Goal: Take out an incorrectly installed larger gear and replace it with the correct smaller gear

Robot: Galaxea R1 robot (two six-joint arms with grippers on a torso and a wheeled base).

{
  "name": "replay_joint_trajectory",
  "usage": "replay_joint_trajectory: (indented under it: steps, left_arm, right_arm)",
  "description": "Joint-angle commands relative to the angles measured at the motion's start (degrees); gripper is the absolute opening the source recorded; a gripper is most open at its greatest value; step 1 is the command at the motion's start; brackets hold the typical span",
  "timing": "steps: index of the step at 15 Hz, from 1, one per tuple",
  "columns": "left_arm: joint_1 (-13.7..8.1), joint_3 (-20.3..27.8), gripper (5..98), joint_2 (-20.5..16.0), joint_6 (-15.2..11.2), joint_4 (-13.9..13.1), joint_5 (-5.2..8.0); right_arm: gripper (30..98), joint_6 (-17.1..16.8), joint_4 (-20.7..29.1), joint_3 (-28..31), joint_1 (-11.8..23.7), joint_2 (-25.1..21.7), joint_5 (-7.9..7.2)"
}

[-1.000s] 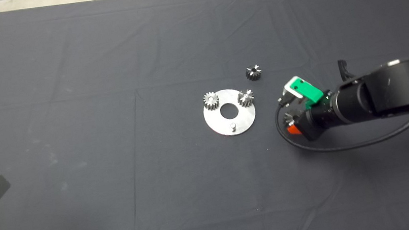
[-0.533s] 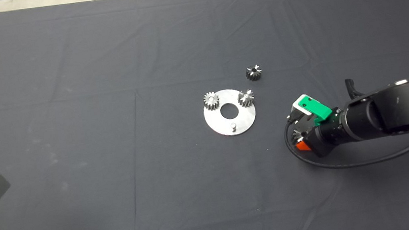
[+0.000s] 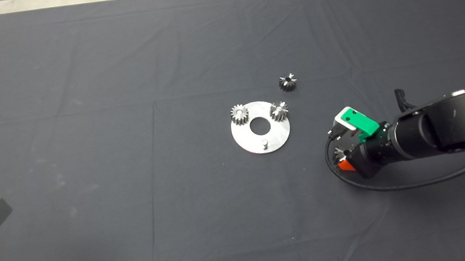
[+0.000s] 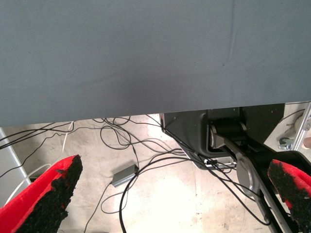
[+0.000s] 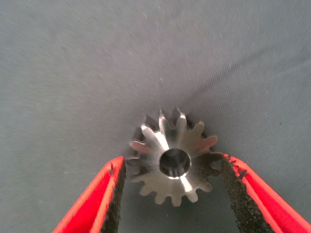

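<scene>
My right gripper is low over the mat, to the right of and nearer than the round silver plate. It is shut on the larger gear. In the right wrist view the gripper has its pads against the teeth on both sides of the larger gear, which lies flat with its hub hole showing. The smaller gear, blackish, lies on the mat just beyond the plate. My left gripper waits open at the lower left edge.
The plate carries two small silver gears, a centre hole and a bare peg at its near edge. The left wrist view shows the mat's edge, floor cables and the robot base.
My right gripper has moved with the larger gear away from the plate, toward the mat's near side and a little right, and lower. Since half a second ago it has hardly moved. The left arm is still.
</scene>
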Motion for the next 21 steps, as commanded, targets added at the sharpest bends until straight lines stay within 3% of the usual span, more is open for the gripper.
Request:
replay_joint_trajectory:
  steps: [1,5,7,11,13,15,17,21]
  left_arm:
    - [-0.38,1.04,98.1,-0.15,-0.31,-1.07,1.89]
    - [-0.38,1.1,98.1,-0.22,-0.31,-1.07,1.89]
    - [-0.38,1.01,98.1,-0.15,-0.31,-1.07,1.89]
    - [-0.38,1.01,98.1,-0.18,-0.31,-1.07,1.89]
    - [-0.38,1.01,98.1,-0.24,-0.31,-1.07,1.8]
    - [-0.38,1.01,98.1,-0.33,-0.4,-1.07,1.8]
    - [-0.38,1.01,98.1,-0.27,-0.75,-1.07,1.89]
    - [-0.38,1.01,98.1,-0.33,-0.84,-1.07,1.87]
  right_arm:
    - [52.5,1.19,-0.29,0.95,1.4,-0.35,0.49]
    - [57.6,2.38,0.08,1.48,4.48,-0.43,0.49]
    - [60.8,2.8,0.41,0.04,9.43,-0.43,0.58]
    - [66.6,3.41,2.68,-9.85,18.34,0.47,1.59]
    - [67.2,3.26,4.98,-16.52,19.06,2.38,3.82]
    - [67.2,3.08,5.94,-22.04,18.97,3.5,8.02]
    - [67.2,3.02,6.3,-24.3,18.97,5.68,8.66]
    - [73.6,3.42,6.21,-27.38,18.8,10.07,9.28]
